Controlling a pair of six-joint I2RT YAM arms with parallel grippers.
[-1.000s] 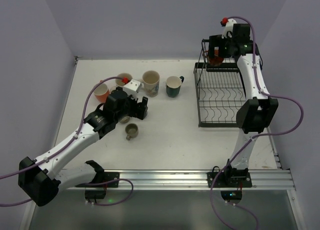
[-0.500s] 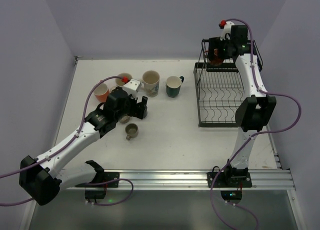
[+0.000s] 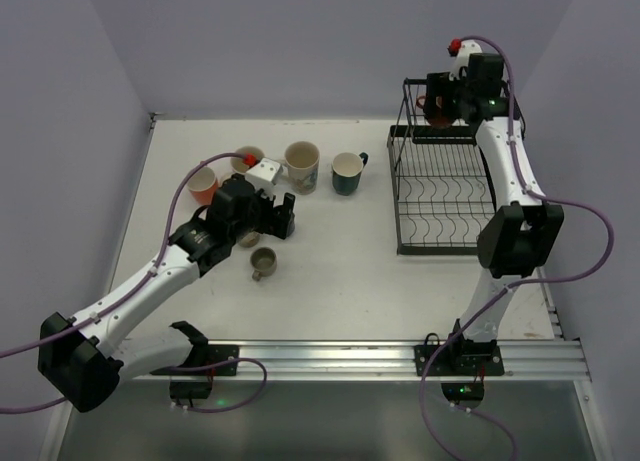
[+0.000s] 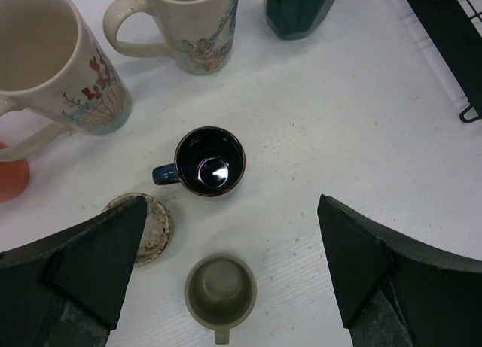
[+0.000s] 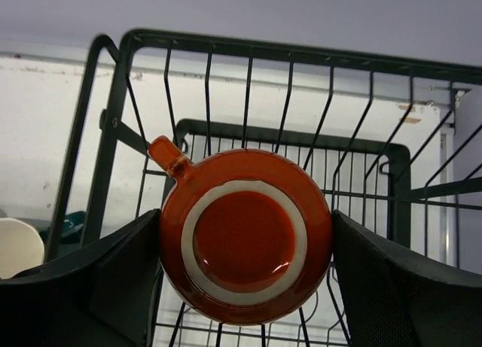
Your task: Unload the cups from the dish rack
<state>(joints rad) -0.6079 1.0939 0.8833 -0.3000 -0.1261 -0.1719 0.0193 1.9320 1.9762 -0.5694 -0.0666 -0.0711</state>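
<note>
On the white bench the unloading looks nearly finished; the black wire two-tier dish rack at the right shows no cup in its lower tray, and only its small upper basket seems to be occupied. The jaws of the right arm are up in that basket, pressed against both sides of an upturned orange-red ceramic mug; the jaws of the left arm hang spread wide and empty above the bench. Seven cups stand left of the rack, well apart from it: a cream printed mug, a second cream mug, a dark teal mug, an orange-red mug, a small dark blue cup, a small speckled cream cup and a small beige cup; by this showing, one lift and one set-down remain.
</note>
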